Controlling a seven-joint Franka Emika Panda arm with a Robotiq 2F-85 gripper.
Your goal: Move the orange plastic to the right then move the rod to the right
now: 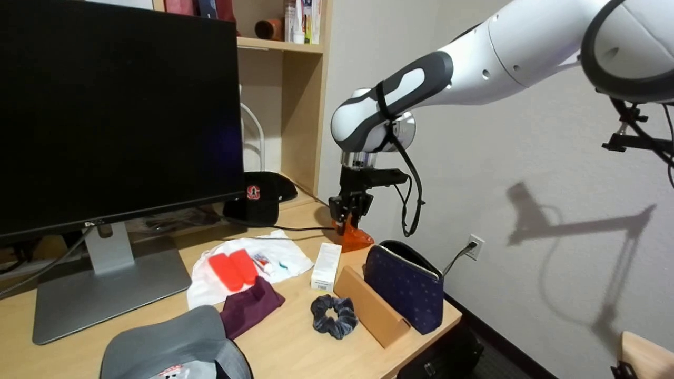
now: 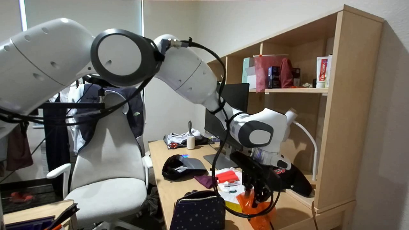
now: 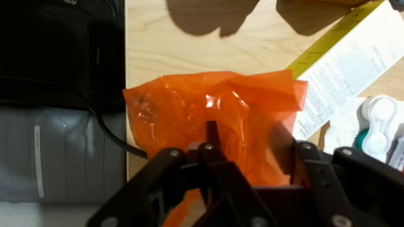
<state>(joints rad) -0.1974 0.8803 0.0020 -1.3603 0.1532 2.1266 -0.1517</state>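
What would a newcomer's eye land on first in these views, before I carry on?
Most likely the glossy orange plastic, by the edge of the desk and under the claw, which stands open. Next would come the big black monitor, filling the upper left of an exterior view, and the white robot arm, stretching in from that view's upper right.

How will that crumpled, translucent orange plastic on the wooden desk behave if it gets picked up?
The orange plastic will probably sag and fold, since its surface is creased and bunched. It is likely light for its size, judging by its thin, see-through edges. Glossy highlights suggest a smooth surface, so it may slip from a loose pinch.
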